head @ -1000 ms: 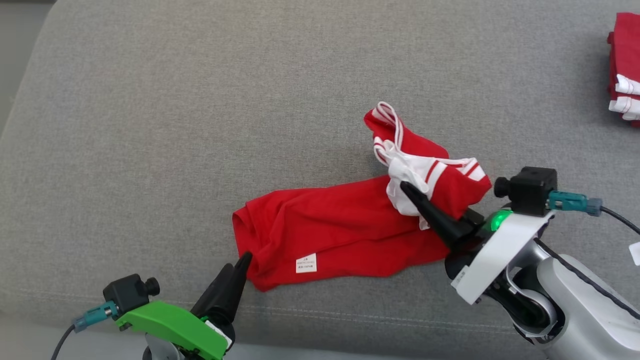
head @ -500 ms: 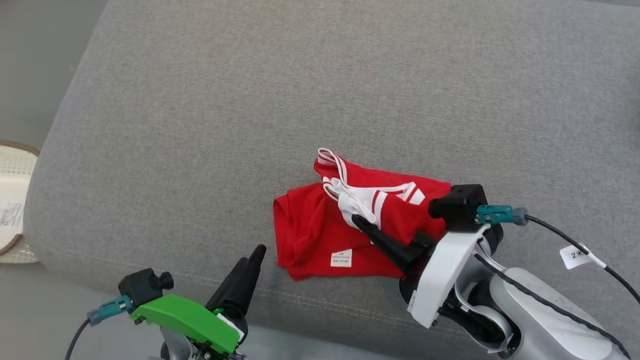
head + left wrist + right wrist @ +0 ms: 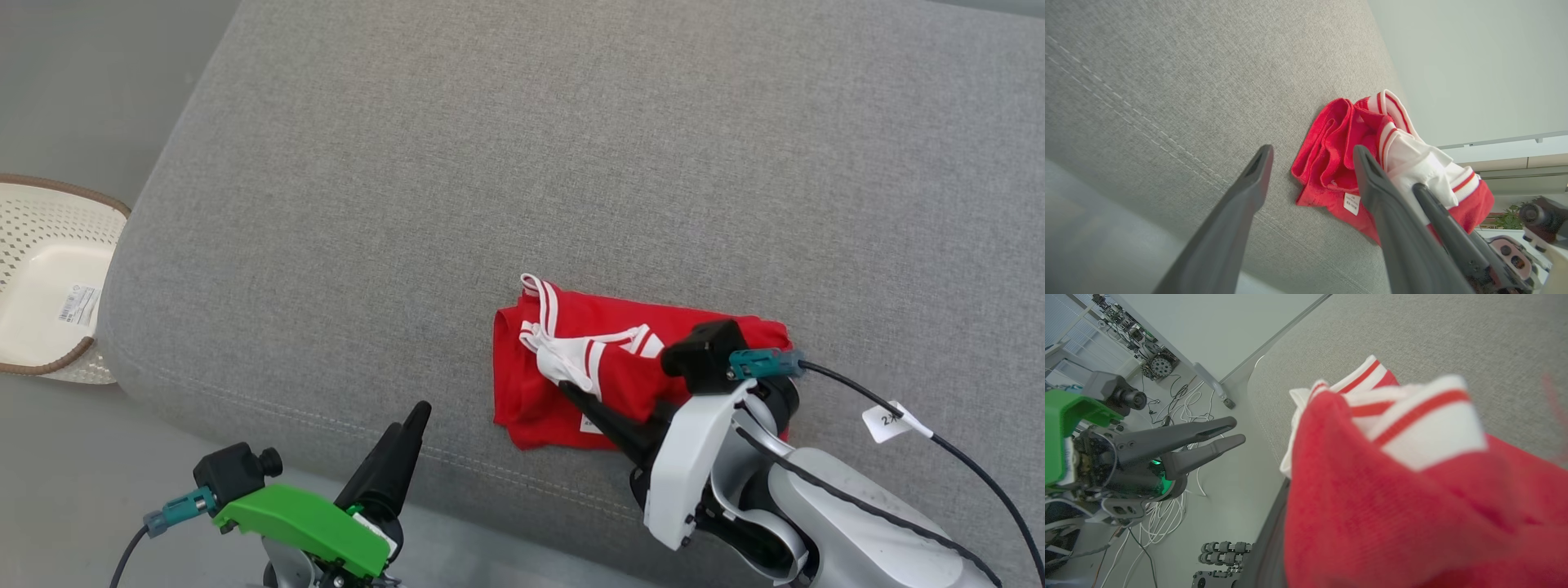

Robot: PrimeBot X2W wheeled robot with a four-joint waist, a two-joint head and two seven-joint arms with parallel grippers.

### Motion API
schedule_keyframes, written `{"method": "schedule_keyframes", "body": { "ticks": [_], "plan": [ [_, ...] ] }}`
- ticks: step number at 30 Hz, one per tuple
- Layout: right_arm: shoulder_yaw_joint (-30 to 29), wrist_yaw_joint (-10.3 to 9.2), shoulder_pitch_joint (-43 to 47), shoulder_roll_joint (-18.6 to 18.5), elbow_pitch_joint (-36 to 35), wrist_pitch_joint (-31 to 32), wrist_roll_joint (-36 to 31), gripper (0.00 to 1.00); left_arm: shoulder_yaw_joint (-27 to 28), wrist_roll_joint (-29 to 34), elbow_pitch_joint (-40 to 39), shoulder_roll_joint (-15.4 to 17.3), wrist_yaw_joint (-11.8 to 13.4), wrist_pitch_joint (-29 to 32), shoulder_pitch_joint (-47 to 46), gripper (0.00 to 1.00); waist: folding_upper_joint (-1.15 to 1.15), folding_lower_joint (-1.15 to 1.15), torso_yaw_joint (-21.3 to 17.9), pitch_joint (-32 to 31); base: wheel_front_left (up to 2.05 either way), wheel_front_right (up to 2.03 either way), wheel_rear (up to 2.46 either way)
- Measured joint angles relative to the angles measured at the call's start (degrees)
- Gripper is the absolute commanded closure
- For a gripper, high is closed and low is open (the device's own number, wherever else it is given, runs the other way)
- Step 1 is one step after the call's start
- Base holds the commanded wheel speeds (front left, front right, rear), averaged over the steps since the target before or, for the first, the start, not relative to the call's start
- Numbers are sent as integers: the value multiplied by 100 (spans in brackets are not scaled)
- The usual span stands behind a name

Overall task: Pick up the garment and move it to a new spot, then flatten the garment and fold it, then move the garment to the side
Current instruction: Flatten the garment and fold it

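Grey couch (image 3: pixel 522 163), pale floor (image 3: pixel 82 82), cables (image 3: pixel 1186 394), perhaps shelving (image 3: pixel 1114 310) beyond.

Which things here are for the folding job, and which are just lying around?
For the job:
- red garment
- right gripper, shut on the garment's white trim
- left gripper, open beside it

Just lying about:
- white basket, far left
- loose cables on the floor
- paper tag on the right arm's cable
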Motion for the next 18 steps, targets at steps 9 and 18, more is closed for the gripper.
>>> {"method": "schedule_keyframes", "body": {
  "ticks": [9, 18],
  "plan": [
    [229, -123, -269, 68, 593, 36, -465, 0, -4, 0, 176, -53, -94, -56, -50, 0, 0, 0, 10, -103, 0, 0, 0],
    [656, 119, -354, 388, 740, -7, -588, 0, 75, 1, 258, -3, -94, -109, -50, 0, 0, 0, -126, -297, 0, 0, 0]
  ]
}}
